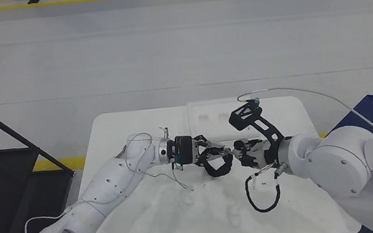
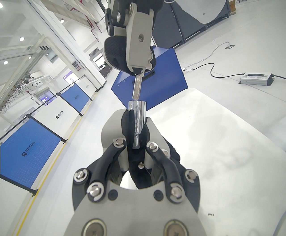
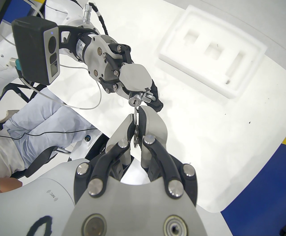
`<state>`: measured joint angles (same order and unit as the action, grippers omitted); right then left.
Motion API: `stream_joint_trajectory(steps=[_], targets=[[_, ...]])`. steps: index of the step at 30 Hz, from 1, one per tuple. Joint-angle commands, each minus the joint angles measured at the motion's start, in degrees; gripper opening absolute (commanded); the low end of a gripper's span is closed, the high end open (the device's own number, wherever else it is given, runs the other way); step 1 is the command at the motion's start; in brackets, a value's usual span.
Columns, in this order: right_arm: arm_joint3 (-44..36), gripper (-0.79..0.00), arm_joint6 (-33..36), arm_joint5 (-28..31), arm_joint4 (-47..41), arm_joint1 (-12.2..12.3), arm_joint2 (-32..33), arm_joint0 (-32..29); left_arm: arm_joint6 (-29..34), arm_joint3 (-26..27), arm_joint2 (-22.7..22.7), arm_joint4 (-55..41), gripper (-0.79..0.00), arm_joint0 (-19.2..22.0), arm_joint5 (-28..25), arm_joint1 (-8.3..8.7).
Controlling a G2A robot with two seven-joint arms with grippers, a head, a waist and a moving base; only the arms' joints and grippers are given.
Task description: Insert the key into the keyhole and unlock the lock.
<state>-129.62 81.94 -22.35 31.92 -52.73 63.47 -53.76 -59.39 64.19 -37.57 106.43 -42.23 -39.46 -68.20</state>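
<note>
Pinches a shiny chrome cylindrical lock (image 2: 136, 109) between the pressed-in jaws of the left gripper (image 2: 135, 121), keyhole end poking out past the black pads. Pinches the head of a flat silver metal key (image 2: 137, 88) in the tight jaws of the right gripper (image 2: 139, 70), blade aimed straight at the lock. Has the key tip right at the keyhole face, nearly all the blade outside; cannot tell whether touching. Holds both in the air over the middle of the white table (image 1: 120, 134), grippers facing each other. Beyond, by the far edge: a white foam tray (image 3: 250, 51) with three rectangular recesses.
</note>
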Motion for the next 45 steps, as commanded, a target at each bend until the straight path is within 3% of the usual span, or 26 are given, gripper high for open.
stream_joint_trajectory(steps=[1, 31, 45], targets=[[-0.02, -0.785, 0.09, 0.09, -0.09, 0.10, -0.11, 0.06, 0.13, -0.18, 0.04, -0.07, -0.785, 0.01, -0.04, -0.03], [1.74, -0.785, -0.30, -0.29, -2.07, 1.07, -2.52, 1.60, -0.17, -0.87, 0.23, 0.27, -0.785, 0.30, 0.47, -0.18], [4.68, -0.785, 1.55, 1.54, -6.34, 1.91, -4.56, 3.29, -3.33, -1.21, 1.19, 6.88, -0.785, 2.16, 3.13, 0.25]])
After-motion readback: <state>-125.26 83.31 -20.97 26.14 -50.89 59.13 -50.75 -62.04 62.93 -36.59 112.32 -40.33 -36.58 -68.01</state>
